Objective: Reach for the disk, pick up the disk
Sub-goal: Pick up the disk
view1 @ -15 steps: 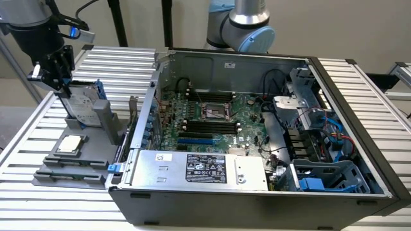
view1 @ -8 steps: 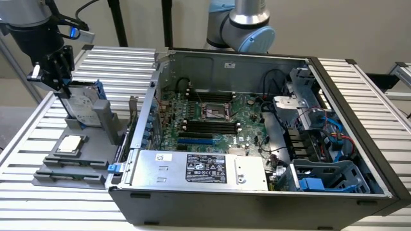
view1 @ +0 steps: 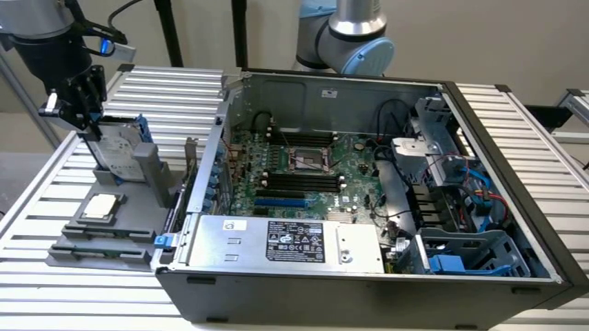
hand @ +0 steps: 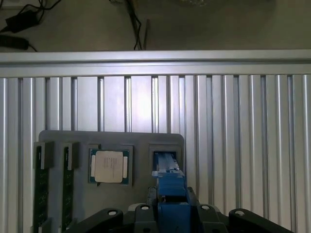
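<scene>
One step, the reach, is judged done. In the exterior view the end effector [view1: 90, 123] is seen at the upper edge of the disk [view1: 120, 152], which stands upright in the grey holder [view1: 118, 181] on the table [view1: 37, 207], at the exterior view's left of the open computer case [view1: 368, 276]. The disk's lower end appears to sit in its slot, so the lift is judged not yet made.

In the wrist view the end effector [hand: 171, 204] is seen closed to a narrow gap around the disk [hand: 170, 187], whose blue carrier edge is pressed between the jaws. The disk runs down into the holder [hand: 141, 141], just beside the processor chip [hand: 109, 166]. A grasp is thus taken as made; raising remains.
</scene>
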Controlling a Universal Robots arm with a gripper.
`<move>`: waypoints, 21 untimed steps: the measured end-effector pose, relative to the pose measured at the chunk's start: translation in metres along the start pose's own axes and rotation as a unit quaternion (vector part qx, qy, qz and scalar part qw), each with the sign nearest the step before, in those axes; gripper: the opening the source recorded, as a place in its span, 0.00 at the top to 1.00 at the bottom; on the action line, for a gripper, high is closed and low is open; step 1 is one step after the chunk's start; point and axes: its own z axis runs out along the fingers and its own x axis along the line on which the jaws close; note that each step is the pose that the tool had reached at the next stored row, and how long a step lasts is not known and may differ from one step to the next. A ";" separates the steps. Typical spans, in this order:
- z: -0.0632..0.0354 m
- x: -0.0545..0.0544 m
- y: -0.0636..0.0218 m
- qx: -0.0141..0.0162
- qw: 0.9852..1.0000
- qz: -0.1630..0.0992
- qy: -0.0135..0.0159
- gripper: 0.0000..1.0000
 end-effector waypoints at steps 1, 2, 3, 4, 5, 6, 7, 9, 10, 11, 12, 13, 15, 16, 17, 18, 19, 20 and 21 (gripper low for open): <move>0.0000 0.000 0.0000 0.000 1.000 0.000 0.000 0.67; 0.0000 0.000 0.0001 0.000 1.000 0.000 0.000 0.67; 0.0000 0.001 0.0000 0.000 1.000 0.000 0.000 0.67; 0.0000 0.001 0.0000 0.000 1.000 0.000 0.000 0.67; 0.0000 0.001 0.0000 0.000 1.000 0.000 0.000 0.67; 0.0000 0.001 0.0000 0.000 1.000 0.000 0.000 0.67; 0.0000 0.001 0.0000 0.000 1.000 0.000 0.000 0.67; 0.0000 0.001 0.0000 0.000 1.000 0.000 0.000 0.67; 0.0000 0.001 0.0000 0.000 1.000 0.000 0.000 0.67; 0.0000 0.001 0.0000 0.000 1.000 0.000 0.000 0.67; 0.0000 0.001 0.0000 0.000 1.000 0.000 0.000 0.67; -0.0003 0.001 0.0000 0.000 1.000 0.000 0.000 0.67; -0.0022 0.001 0.0000 0.000 1.000 0.000 0.000 0.67; -0.0039 0.001 0.0000 0.000 1.000 0.000 0.000 0.67; -0.0061 0.001 0.0000 0.000 1.000 0.000 0.000 0.67; -0.0084 0.001 -0.0001 0.000 1.000 0.000 0.000 0.67; -0.0111 0.001 -0.0002 0.000 1.000 0.000 0.000 0.67; -0.0141 0.001 -0.0004 0.000 1.000 0.000 0.000 0.67; -0.0176 0.001 -0.0007 0.000 1.000 0.000 0.000 0.67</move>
